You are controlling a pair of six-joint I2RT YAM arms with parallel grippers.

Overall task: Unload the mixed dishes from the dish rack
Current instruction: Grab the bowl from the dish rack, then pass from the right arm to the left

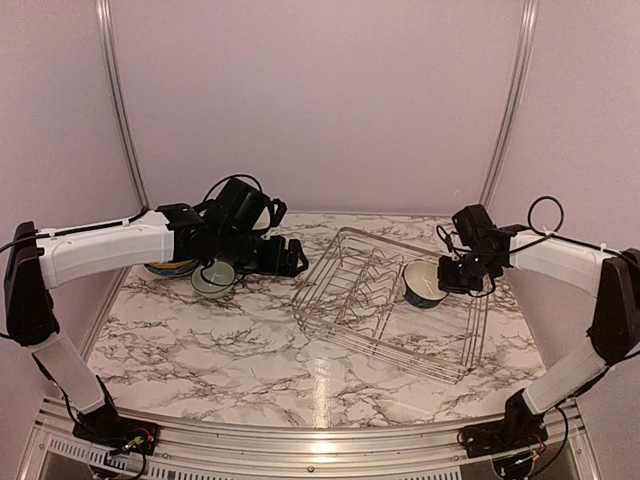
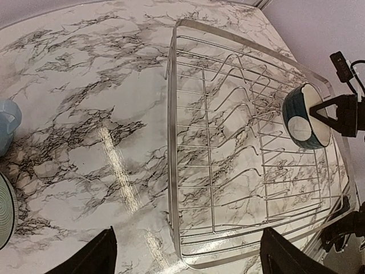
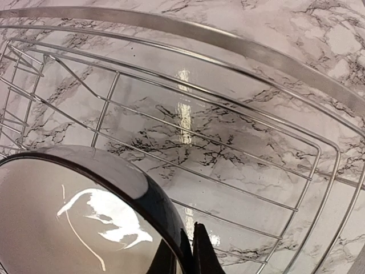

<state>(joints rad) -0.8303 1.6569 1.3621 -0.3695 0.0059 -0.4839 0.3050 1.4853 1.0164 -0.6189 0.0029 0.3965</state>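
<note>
Small dark-and-white bowl (image 1: 425,284) sits inside the dish rack (image 1: 380,350), at the rack's right end, leaning among the wires rather than flat; from the left wrist view its foot ring faces left and its mouth opens up and to the right, toward the right arm. The right gripper (image 1: 462,272) comes in from that right side; its fingers are pinched on the bowl's right rim, one inside the mouth and one outside the dark wall, with only the rim's thickness between them in the right wrist view. The grip is therefore on the edge, off the bowl's centre; my reading is that the bowl will want to swing down under the fingers as it rises.

The rack's right wall lies just beside the bowl and the upright dividers stand to its left; a straight lift before any sideways travel looks the safer way out.

The left gripper (image 1: 285,258) hangs well apart, just off the rack's left end, jaws spread wide and holding nothing; the right arm is plainly the nearer one. No other dish shows in the rack.
</note>
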